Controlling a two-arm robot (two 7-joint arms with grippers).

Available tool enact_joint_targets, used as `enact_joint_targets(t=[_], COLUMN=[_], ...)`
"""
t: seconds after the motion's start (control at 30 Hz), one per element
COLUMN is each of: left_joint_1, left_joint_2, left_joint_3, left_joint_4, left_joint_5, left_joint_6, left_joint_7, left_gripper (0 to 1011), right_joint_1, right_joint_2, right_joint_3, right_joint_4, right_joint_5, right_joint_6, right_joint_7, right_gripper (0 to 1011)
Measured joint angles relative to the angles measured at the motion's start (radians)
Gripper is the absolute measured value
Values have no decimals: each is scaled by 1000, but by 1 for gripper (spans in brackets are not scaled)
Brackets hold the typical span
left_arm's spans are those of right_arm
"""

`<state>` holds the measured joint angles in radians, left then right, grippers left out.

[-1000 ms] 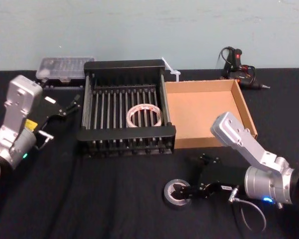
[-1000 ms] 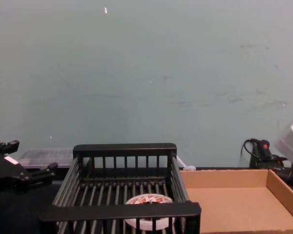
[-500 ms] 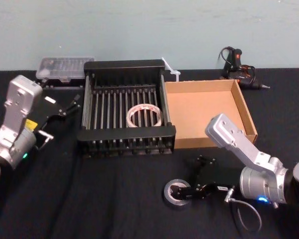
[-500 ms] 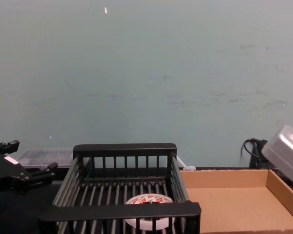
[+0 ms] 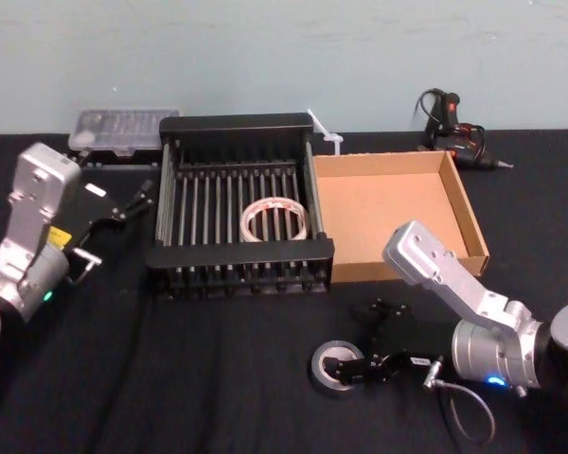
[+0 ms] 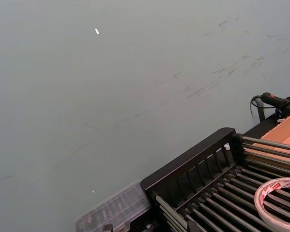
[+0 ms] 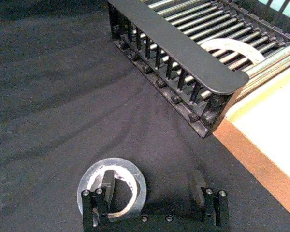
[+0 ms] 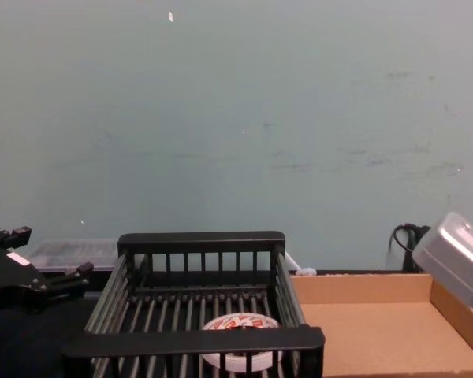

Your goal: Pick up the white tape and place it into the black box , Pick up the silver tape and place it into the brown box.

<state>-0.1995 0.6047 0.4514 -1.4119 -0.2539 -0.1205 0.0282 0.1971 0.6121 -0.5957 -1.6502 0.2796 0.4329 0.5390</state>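
Black cloth covers the surface; white tape (image 5: 275,219) already lies in the black box (image 5: 239,135). My right end effector (image 7: 152,187) straddles the silver tape (image 7: 112,191), spread wide, one finger inside its core. Next: close, lift, carry to the brown box (image 5: 459,194). My left end effector (image 5: 123,202) idles beside the black box.

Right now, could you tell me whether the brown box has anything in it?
Empty. The brown box shows only its bare cardboard floor; the silver tape lies on the black cloth in front, with one finger of the right pincer inside its core.

Clear case (image 5: 123,130), perhaps glue gun (image 5: 454,135)
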Motion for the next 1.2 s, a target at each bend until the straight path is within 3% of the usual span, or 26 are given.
enact_joint_targets(t=[0.43,0.67,1.17,1.2], left_joint_1=[0,0,0,0], left_joint_2=[0,0,0,0], left_joint_3=[0,0,0,0], left_joint_4=[0,0,0,0], left_joint_5=[0,0,0,0], left_joint_6=[0,0,0,0], left_joint_7=[0,0,0,0], left_gripper=[1002,1001,1001,1001], right_joint_1=[-1,-1,-1,-1], right_joint_2=[1,1,1,1], right_joint_3=[1,2,1,1], right_joint_4=[-1,-1,-1,-1], right_joint_5=[0,0,1,1], right_joint_6=[-1,-1,-2,-2], right_joint_7=[0,0,-1,-1], right_gripper=[964,799,320,255])
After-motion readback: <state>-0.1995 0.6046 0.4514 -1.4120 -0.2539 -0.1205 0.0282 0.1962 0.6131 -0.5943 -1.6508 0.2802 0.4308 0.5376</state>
